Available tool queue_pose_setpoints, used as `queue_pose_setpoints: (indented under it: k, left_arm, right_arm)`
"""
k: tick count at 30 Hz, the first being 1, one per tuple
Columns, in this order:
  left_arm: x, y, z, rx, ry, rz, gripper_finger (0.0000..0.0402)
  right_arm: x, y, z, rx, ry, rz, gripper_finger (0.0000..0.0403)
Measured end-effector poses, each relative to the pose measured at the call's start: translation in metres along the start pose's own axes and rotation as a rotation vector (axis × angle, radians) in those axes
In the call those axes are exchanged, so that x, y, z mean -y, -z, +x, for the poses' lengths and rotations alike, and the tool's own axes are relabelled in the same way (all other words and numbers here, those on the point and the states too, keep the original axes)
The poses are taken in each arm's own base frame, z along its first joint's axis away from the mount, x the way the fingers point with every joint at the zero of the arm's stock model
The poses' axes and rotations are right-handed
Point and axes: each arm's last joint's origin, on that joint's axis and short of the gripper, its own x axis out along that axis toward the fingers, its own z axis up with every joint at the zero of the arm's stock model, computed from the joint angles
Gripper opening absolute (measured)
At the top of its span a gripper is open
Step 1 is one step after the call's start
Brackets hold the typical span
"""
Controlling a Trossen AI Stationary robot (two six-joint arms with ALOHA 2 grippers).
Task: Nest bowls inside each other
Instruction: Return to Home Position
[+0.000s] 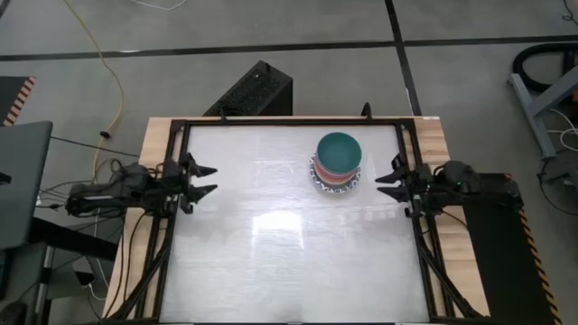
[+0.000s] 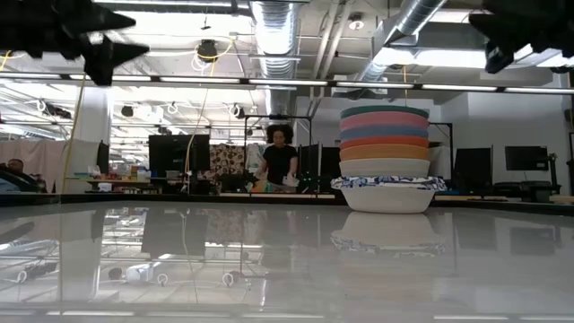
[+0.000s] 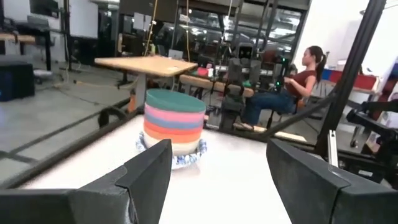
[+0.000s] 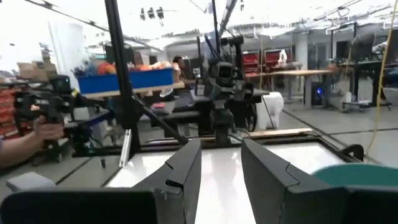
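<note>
The nested stack of small round bowls (image 1: 338,162), green on top, stands far-right on the glossy white table (image 1: 271,262), near the empty, slightly parted right gripper (image 1: 386,179) at the right edge and well apart from the empty, partly open left gripper (image 1: 208,180) at the left edge, with broad tabletop stretching left and near.

The white, glossy table (image 1: 271,262) has wooden side strips and a black frame. It stands on a grey floor (image 1: 226,27) crossed by dark lines, where a yellow cable (image 1: 107,68) trails and a black box (image 1: 256,90) sits just beyond the table's far edge. In the room behind, 1 standing person (image 2: 280,157) shows under silver ducts (image 2: 273,22), 1 seated person (image 3: 292,87) is near a wooden desk (image 3: 146,64), and a blue bin (image 4: 124,79) lies farther off.
</note>
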Motion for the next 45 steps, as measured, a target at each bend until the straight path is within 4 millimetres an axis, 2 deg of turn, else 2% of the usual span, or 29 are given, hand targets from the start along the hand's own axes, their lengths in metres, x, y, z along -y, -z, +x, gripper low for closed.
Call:
queue_pose_setpoints:
  k: [3, 9, 13, 16, 23, 33, 40, 45]
  left_arm:
    - [-0.002, 0.018, 0.005, 0.004, 0.015, -0.025, 0.0251]
    - [-0.005, 0.05, 0.009, -0.006, 0.036, -0.059, 0.0251]
    - [-0.004, 0.053, 0.009, -0.034, 0.066, -0.064, 0.0251]
    - [-0.001, 0.053, 0.008, -0.039, 0.123, -0.069, 0.0251]
    - [0.0, 0.055, 0.008, -0.043, 0.062, -0.021, 0.0251]
    - [0.004, 0.061, 0.007, -0.106, 0.115, 0.017, 0.0251]
    - [0.004, 0.064, 0.006, -0.141, 0.129, 0.027, 0.0251]
    - [0.005, 0.065, 0.006, -0.151, 0.168, 0.049, 0.0251]
  right_arm:
    - [0.001, 0.006, 0.001, 0.024, -0.004, 0.001, 0.0136]
    - [0.004, 0.037, 0.007, 0.002, -0.002, 0.01, 0.0136]
    - [0.007, 0.058, 0.009, -0.019, 0.006, 0.016, 0.0136]
    - [0.007, 0.06, 0.009, -0.047, 0.01, 0.023, 0.0136]
    - [0.008, 0.063, 0.009, -0.08, 0.012, -0.006, 0.0136]
    - [0.009, 0.07, 0.008, -0.151, 0.032, 0.049, 0.0136]
    - [0.009, 0.071, 0.008, -0.155, 0.026, -0.048, 0.0136]
    - [0.009, 0.071, 0.008, -0.153, 0.026, -0.053, 0.0136]
